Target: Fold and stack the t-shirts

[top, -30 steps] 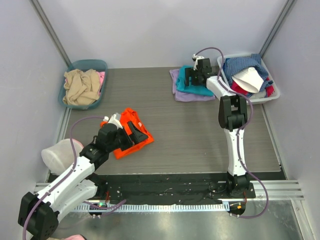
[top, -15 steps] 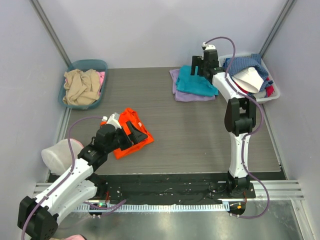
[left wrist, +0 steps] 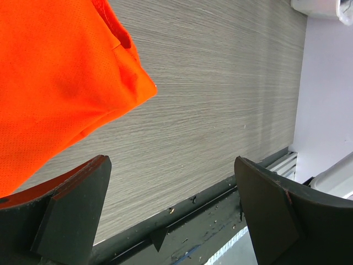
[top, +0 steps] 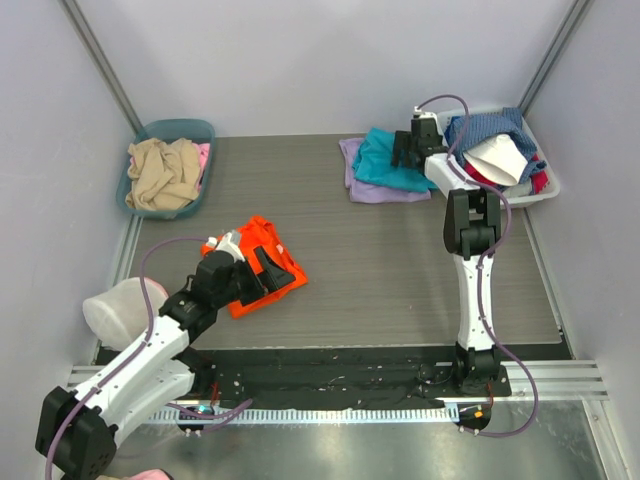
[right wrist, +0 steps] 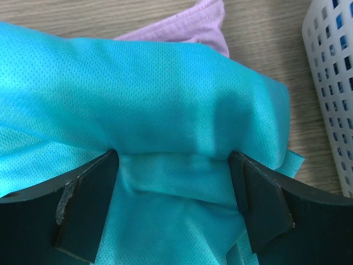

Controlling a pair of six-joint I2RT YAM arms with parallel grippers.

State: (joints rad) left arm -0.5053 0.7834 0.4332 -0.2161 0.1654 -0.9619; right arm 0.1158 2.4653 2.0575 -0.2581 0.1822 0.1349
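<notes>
Stacking the teal t-shirt (top: 383, 166) on the lavender one (top: 380, 194) at the surface's (top: 370, 270) far right isn't finished, with the right pincer (top: 408, 150) released over it; next, the right pincer should close on the rumpled teal t-shirt and straighten it.

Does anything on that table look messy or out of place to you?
Yes. The orange t-shirt lies crumpled by the left arm, not folded. At the far right, the teal t-shirt sits askew on the lavender t-shirt, its far corner rumpled and overhanging. Clothes also heap above the rim of the white basket.
</notes>
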